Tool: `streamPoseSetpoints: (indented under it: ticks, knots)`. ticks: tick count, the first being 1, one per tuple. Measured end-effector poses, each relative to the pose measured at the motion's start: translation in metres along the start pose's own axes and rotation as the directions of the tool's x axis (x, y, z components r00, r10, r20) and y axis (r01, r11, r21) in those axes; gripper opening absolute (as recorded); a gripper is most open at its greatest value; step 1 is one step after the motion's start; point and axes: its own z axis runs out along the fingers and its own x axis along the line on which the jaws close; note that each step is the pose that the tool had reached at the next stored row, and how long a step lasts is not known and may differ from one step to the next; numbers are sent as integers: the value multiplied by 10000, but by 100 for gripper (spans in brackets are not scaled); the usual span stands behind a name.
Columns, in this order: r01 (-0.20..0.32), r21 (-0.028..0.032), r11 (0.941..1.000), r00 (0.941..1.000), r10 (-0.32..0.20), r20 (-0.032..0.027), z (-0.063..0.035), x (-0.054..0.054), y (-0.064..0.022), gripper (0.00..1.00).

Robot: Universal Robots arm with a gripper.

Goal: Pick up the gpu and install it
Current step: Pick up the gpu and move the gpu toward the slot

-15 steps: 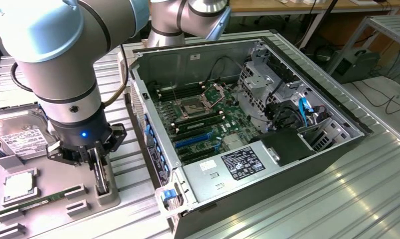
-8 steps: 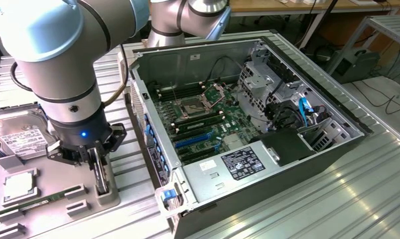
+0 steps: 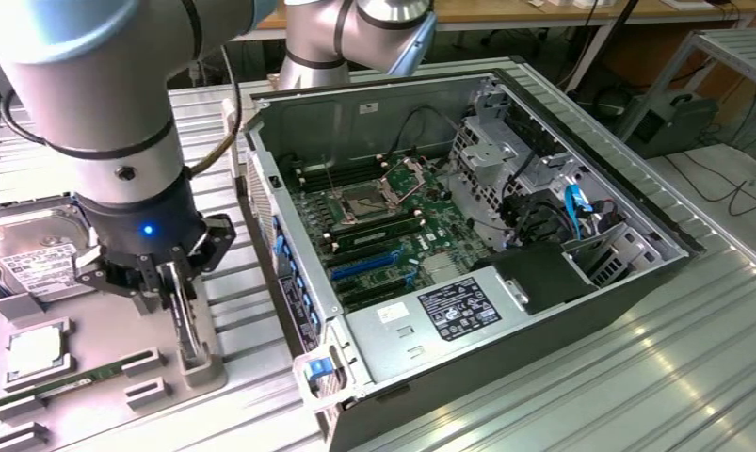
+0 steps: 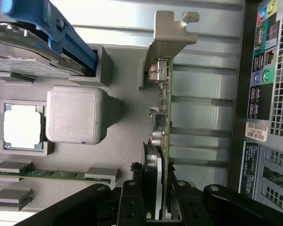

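**gpu in the end effector's pinch, on edge at the parts tray**

- The gpu (image 3: 186, 325) stands on its long edge in a slot of the grey parts tray (image 3: 102, 339). In the exterior view the tray lies at about 9 o'clock from the open computer case (image 3: 629, 202).
- The end effector (image 3: 167, 297) sits directly over the card, so there is no offset between them. In the wrist view its two fingers (image 4: 132, 200) press on opposite faces of the board. I read this as a closed pinch on the gpu, at the end away from the silver bracket (image 4: 172, 33).
- I cannot tell whether the card's lower edge has left its slot.
- Long axis: the card runs alongside the case's port-side wall (image 3: 283, 273), roughly the 11-to-5 line in the exterior view.
- The blue expansion slots (image 3: 365, 268) on the motherboard (image 3: 403, 221) lie at about 3 o'clock from the end effector, over that wall. They run crosswise to the card's present line, as I judge it.

Containers:
- The parts tray also holds a hard drive (image 3: 32, 254) at 10 o'clock from the end effector. A square processor chip (image 3: 32, 350) sits in its own pocket at 8 o'clock. A green memory stick (image 3: 76, 384) stands on edge at 7 o'clock.
- The case lies on its side on the slatted tabletop (image 3: 579, 386), lid off. Inside are the motherboard, a labelled power supply (image 3: 459, 311), a drive cage (image 3: 490, 155) and loose cables. No card stands in the blue slots.
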Motion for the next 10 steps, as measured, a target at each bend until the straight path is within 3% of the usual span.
streamPoseSetpoints:
  ticks: [3, 10]
  knots:
    - [0, 0, 10000, 10000, 0, 0, -231, 1, 3, 28]
    - [0, 0, 10000, 10000, 0, 0, -561, 2, 7, 28]
